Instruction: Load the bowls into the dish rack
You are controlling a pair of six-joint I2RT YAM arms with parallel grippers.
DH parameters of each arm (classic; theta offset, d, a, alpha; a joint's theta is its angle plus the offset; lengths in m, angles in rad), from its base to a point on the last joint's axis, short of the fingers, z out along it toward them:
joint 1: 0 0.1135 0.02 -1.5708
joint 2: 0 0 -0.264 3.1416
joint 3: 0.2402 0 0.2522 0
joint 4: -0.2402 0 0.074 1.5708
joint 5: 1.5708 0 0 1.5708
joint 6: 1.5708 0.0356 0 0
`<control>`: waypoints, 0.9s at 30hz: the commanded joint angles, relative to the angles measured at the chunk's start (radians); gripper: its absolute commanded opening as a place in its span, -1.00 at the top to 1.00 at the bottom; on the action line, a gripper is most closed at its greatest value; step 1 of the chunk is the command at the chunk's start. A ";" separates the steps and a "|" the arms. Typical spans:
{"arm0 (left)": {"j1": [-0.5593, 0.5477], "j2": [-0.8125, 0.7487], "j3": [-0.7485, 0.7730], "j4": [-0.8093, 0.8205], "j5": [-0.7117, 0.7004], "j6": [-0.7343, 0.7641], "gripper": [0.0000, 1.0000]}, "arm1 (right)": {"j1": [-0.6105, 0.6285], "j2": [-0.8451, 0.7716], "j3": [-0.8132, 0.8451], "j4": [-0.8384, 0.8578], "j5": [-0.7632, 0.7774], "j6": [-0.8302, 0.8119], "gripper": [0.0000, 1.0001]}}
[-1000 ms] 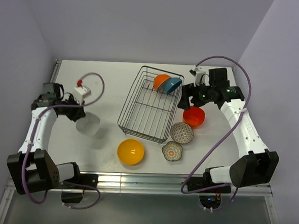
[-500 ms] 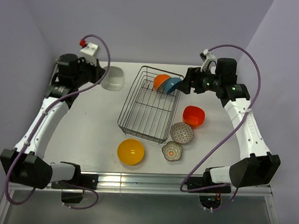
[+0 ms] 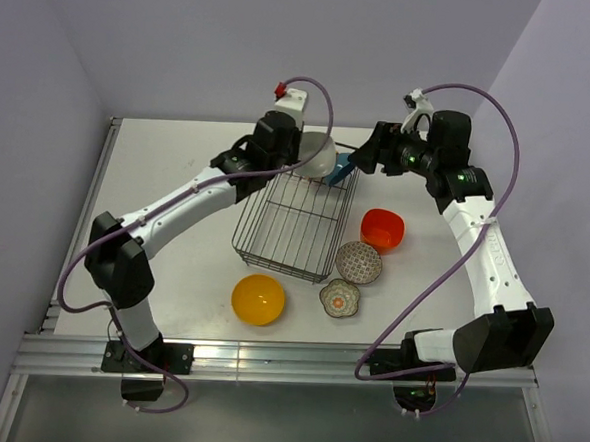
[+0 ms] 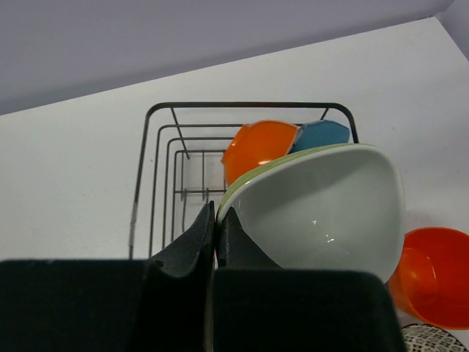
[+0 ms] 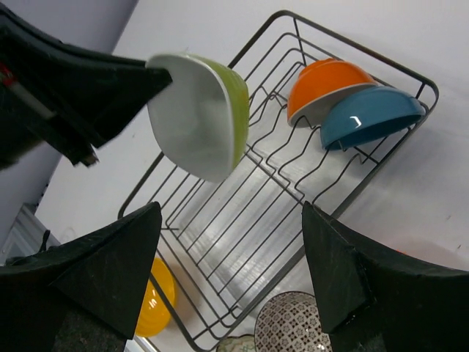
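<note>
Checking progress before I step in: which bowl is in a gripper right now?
The white-inside, green-outside bowl, pinched by its rim in the left gripper above the dish rack. Every other bowl sits in the rack or on the table.

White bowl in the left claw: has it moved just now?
Yes. The white bowl swung rightward, from left of the dish rack to above its far end.

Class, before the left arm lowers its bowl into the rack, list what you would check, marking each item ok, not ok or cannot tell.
1. Left pincer shut on the white bowl at its rim: ok.
2. White bowl hanging over the dish rack: ok.
3. Free wire slots beside the orange bowl and blue bowl: ok.
4. Right pincer open, holding nothing: ok.
5. Right pincer clear of the bowl's way down: cannot tell.
</note>
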 commanded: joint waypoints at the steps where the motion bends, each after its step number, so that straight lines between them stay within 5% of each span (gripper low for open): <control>1: -0.041 0.013 0.118 0.055 -0.128 -0.056 1.00 | 0.007 0.012 0.024 0.079 0.052 0.042 -0.67; 16: -0.107 0.058 0.177 0.049 -0.139 -0.071 0.99 | 0.129 0.119 0.070 0.115 0.297 -0.016 -0.36; 20: -0.120 0.060 0.183 0.041 -0.136 -0.080 0.99 | 0.132 0.131 0.063 0.144 0.313 -0.005 -0.06; 23: -0.124 0.060 0.192 0.034 -0.127 -0.091 0.99 | 0.133 0.148 0.073 0.145 0.301 -0.007 0.37; 26: -0.124 0.060 0.209 0.000 -0.099 -0.114 0.98 | 0.132 0.165 0.091 0.127 0.291 -0.005 1.00; 27: -0.124 0.060 0.217 -0.023 -0.096 -0.122 0.91 | 0.133 0.167 0.094 0.124 0.290 -0.002 1.00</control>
